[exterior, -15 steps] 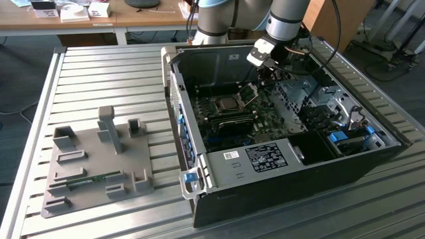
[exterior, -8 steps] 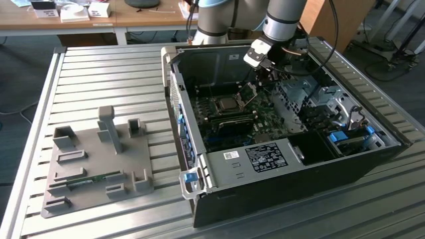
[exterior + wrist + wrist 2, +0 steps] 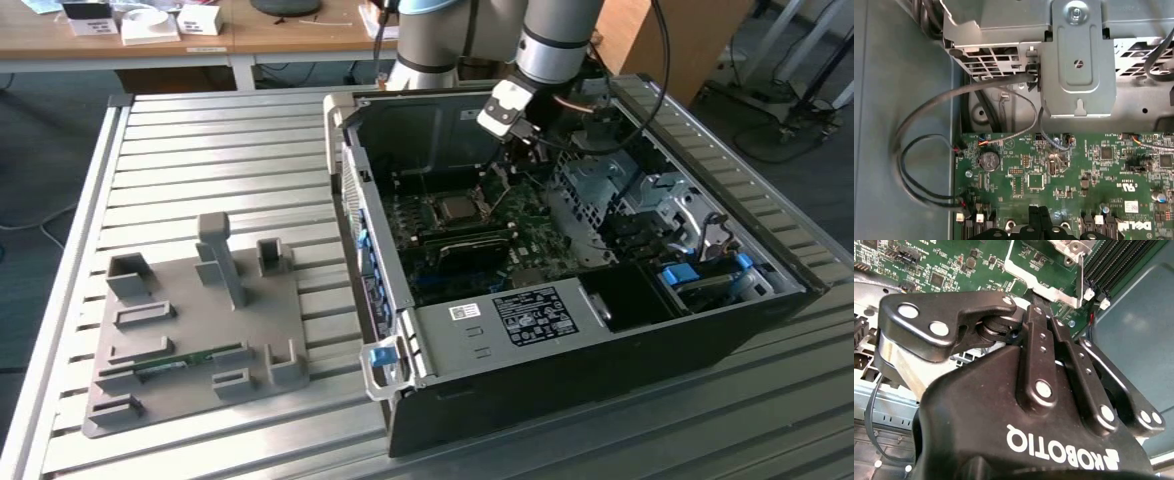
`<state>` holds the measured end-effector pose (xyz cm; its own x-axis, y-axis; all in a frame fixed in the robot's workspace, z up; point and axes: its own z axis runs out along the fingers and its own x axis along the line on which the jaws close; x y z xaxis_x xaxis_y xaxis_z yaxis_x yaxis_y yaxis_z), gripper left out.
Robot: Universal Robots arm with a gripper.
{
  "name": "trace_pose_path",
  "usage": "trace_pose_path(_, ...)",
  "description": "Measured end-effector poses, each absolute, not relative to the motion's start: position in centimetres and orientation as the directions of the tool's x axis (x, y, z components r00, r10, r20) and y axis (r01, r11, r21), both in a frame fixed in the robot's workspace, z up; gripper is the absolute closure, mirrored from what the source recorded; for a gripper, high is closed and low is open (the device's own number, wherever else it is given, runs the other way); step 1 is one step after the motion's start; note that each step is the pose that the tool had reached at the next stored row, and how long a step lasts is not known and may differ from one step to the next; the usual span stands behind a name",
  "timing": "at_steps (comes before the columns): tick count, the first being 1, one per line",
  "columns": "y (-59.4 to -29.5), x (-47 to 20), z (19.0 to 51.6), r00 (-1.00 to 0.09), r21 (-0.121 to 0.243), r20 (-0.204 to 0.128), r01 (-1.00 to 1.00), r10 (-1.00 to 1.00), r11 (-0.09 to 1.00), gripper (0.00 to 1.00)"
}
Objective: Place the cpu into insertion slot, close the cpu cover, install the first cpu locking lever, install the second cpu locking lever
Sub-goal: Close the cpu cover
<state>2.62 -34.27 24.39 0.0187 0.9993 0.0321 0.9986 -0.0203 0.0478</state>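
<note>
The open computer case (image 3: 561,330) lies on the slatted table with its dark green motherboard (image 3: 461,250) facing up. On the board, the insertion slot (image 3: 454,208) shows a silvery square, the cpu (image 3: 455,207), inside its metal rim. I cannot tell whether the cpu cover lies flat over it. My gripper (image 3: 515,162) hangs inside the case, just to the exterior view's right of the slot. Its fingers (image 3: 1035,315) are pressed together with nothing between them. In the second wrist view the tips reach the edge of a silvery metal frame (image 3: 1046,287). A thin metal lever (image 3: 1082,275) runs along that frame.
A grey fixture plate (image 3: 200,330) holding a memory stick (image 3: 174,362) sits at the exterior view's left. Inside the case, a metal drive cage (image 3: 1079,65), loose black cables (image 3: 919,150) and black memory slots (image 3: 1119,260) crowd the gripper. A desk (image 3: 200,35) stands behind.
</note>
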Motion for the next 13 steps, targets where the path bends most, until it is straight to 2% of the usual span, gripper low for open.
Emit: trace_pose_path(13,-34.3,0.7,24.3,0.019,0.048,0.033,0.999,0.999,-0.02,0.89)
